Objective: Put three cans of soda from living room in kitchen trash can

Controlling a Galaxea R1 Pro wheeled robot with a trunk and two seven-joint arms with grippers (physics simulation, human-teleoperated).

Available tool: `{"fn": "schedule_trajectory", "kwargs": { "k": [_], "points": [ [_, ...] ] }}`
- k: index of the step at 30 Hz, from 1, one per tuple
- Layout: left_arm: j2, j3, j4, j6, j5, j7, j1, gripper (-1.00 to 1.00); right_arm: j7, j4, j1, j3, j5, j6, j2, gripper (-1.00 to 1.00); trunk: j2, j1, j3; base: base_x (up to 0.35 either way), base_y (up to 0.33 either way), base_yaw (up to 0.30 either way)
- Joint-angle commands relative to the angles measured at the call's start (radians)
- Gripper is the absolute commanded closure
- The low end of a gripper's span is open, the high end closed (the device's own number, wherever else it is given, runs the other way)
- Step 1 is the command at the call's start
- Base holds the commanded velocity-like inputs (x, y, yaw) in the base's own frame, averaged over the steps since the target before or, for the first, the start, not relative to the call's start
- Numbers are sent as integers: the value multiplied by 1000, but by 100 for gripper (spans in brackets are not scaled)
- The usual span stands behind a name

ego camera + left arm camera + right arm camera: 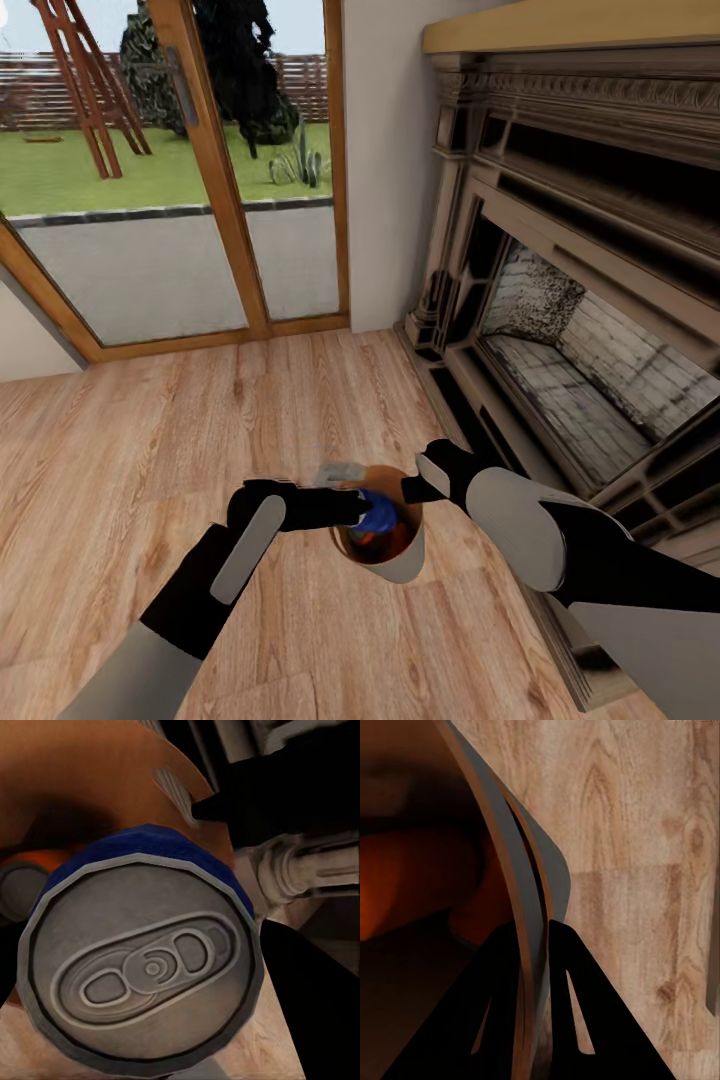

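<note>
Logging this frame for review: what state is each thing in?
blue soda can: held by left gripper over the bin's mouth.
orange soda can: lying inside the bin.
trash can: rim pinched by right gripper.
glass doors: closed.

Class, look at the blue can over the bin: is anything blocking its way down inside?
Nothing visible blocks it. The blue can sits at the trash can mouth, above an orange can already inside. The right tool only pinches the rim.
</note>
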Motion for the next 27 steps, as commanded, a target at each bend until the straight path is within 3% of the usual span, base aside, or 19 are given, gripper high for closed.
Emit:
{"fn": "schedule_trajectory", "kwargs": {
  "k": [1,9,12,16,27],
  "points": [
    [-3,-13,19,-13,-1,-1,0,100,7,0,0,-8,-8,-1,0,100,0,0,0,0,0,0],
    [-36,-41,95,-48,-10,9,0,100,13,0,0,-8,-8,0,0,100,0,0,0,0,0,0],
    [-43,-42,103,-63,-55,18,-1,100,14,0,0,-8,-8,0,0,100,0,0,0,0,0,0],
    [-54,-42,107,-70,-82,22,-2,100,14,0,0,-8,-9,0,0,100,0,0,0,0,0,0],
    [-57,-43,144,-148,-94,24,-2,100,15,0,0,-8,-9,1,0,100,0,0,0,0,0,0]
  ]
}}
